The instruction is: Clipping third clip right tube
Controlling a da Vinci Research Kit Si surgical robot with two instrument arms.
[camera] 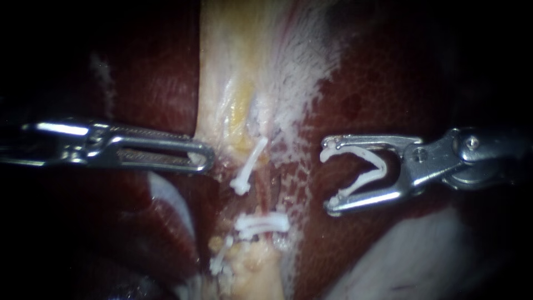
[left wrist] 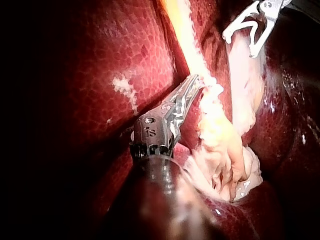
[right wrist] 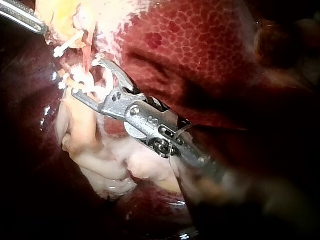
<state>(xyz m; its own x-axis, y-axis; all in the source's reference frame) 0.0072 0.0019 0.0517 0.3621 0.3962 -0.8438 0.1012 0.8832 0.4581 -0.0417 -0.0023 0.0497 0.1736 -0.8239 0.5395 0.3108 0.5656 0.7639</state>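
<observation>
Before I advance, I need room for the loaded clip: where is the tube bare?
Free: the tube stretch between the slanted upper clip and the level lower clip. Crowded: below the lower clip, where another clip lies beside lumpy pale tissue.

The liver (right wrist: 200,40) is dark red with fine mottling, the tissue band (camera: 233,66) pale yellow, every clip (camera: 262,223) white.

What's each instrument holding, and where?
Right instrument: open white clip, its legs seated in both jaws. Left instrument: edge of pale tissue, at its jaw tips.
</observation>
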